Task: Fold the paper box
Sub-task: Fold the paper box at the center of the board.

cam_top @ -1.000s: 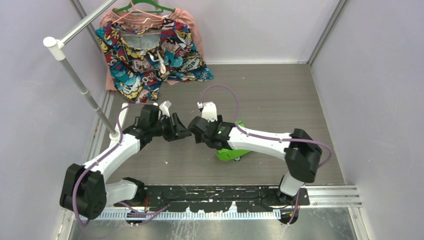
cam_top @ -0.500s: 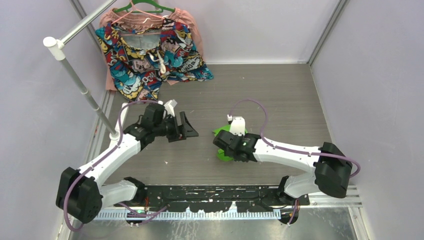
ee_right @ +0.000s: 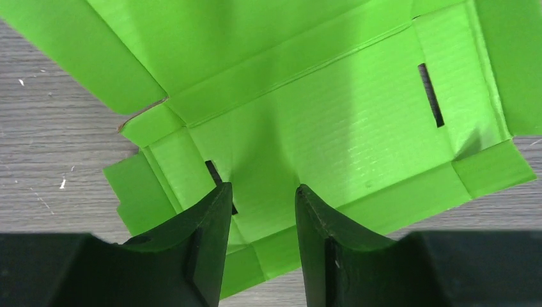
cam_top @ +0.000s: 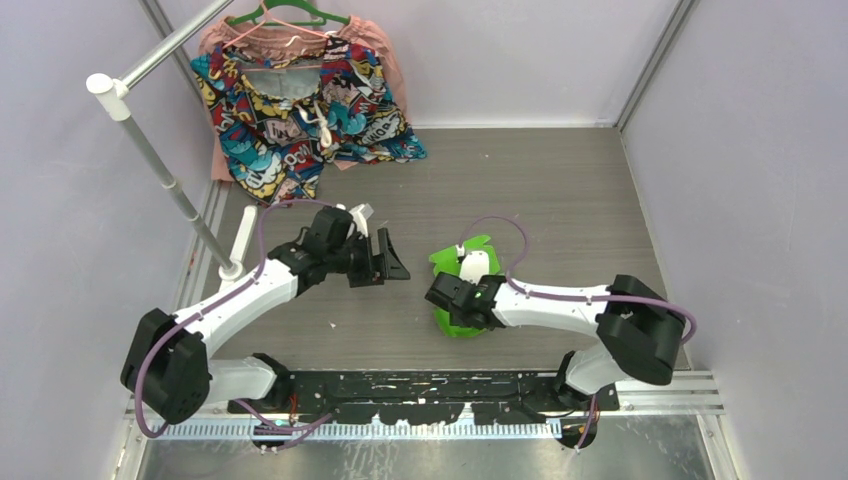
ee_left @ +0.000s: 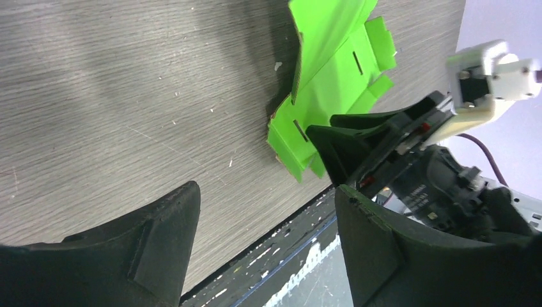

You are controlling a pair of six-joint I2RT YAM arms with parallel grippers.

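Note:
The paper box (cam_top: 449,262) is a lime-green die-cut sheet with flaps and slots, lying partly unfolded on the grey floor. My right gripper (cam_top: 452,300) is directly over it. In the right wrist view the sheet (ee_right: 332,109) fills the frame. The right gripper (ee_right: 259,192) is open by a narrow gap, with its fingertips (ee_right: 214,211) down on the card near a slot. My left gripper (cam_top: 388,262) is wide open and empty, to the left of the sheet. In the left wrist view the left gripper (ee_left: 265,211) faces the sheet (ee_left: 329,83), apart from it.
A colourful patterned garment (cam_top: 300,105) hangs on a pink hanger at the back left. A metal rail on a stand (cam_top: 160,165) slants along the left side. A black base rail (cam_top: 430,388) runs along the near edge. Walls close in both sides.
My right gripper has swung away from the left gripper, toward the near edge and down onto the green sheet. My left gripper has moved a little to the right.

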